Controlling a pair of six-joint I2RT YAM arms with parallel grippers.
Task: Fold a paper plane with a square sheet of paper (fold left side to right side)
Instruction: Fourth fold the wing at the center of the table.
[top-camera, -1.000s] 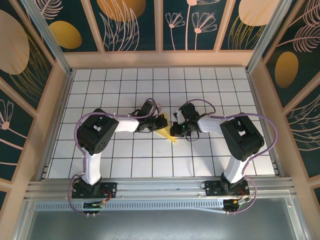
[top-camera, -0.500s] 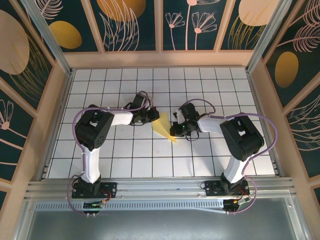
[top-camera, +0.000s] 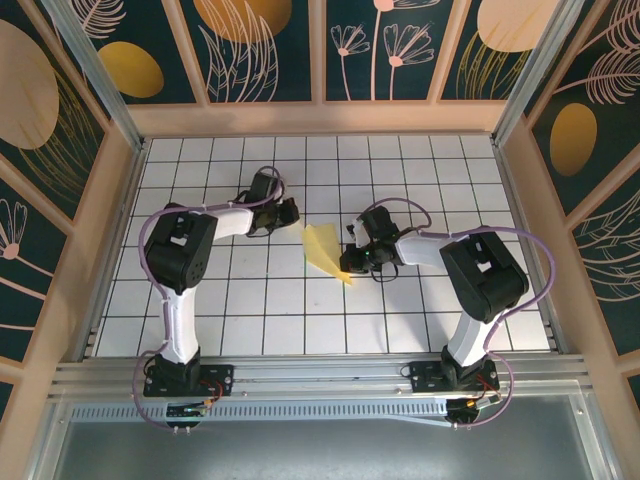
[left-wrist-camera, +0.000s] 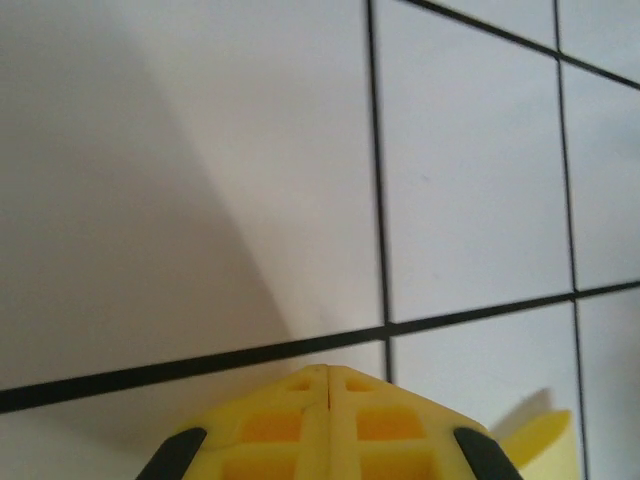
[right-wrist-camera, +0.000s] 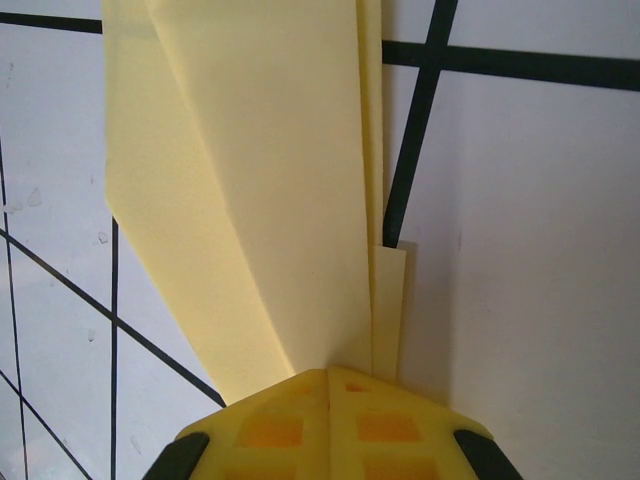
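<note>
While the left tool (top-camera: 287, 212) was resting on the paper (top-camera: 322, 249) a second ago, it has since drawn back up and to the left, and now sits on bare tabletop (top-camera: 400, 180) well clear of the sheet. With that weight gone, more of the pale-yellow paper shows from above: a narrow, layered wedge lying near the middle of the tabletop, its point toward the arms. I judge a crease has just been pressed flat and the left arm is drawing back from it.

Seen from its own wrist, the left tool (left-wrist-camera: 328, 376) is pressed together, holding nothing, over white tiles. The right tool (right-wrist-camera: 328, 376) is also pressed together, its tips meeting the narrow end of the paper (right-wrist-camera: 260, 180). Whether it pinches the layers or only pins them down, I cannot tell.
</note>
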